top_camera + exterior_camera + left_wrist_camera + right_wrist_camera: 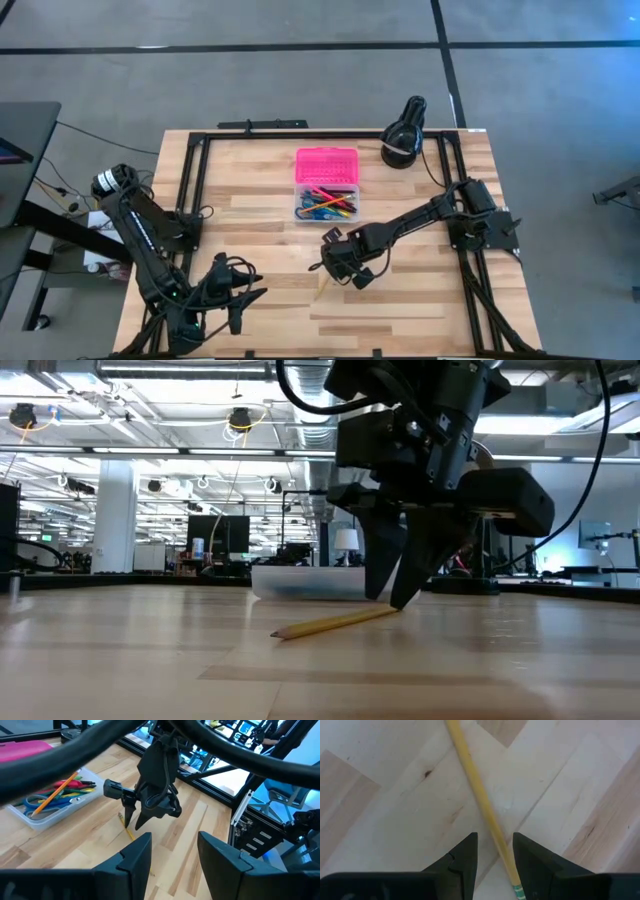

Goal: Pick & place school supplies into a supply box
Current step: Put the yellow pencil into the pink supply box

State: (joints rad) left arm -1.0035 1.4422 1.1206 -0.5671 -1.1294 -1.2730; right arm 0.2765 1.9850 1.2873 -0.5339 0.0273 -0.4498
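A yellow pencil (322, 284) (479, 795) lies flat on the wooden table, near the middle. My right gripper (495, 851) (392, 596) points down over the end of the pencil with the green band (519, 892). It is open, with one finger on each side of the shaft and a gap showing. The supply box (326, 203) stands farther back; its pink lid (326, 165) is folded open and its clear base holds several coloured pens and blue-handled scissors (47, 800). My left gripper (175, 851) (238, 298) hangs open at the near left with nothing in it.
A black round device (403, 140) sits at the far right corner. Black frame rails (195, 190) run along the table's left, far and right edges. Bare wood lies between the pencil and the box.
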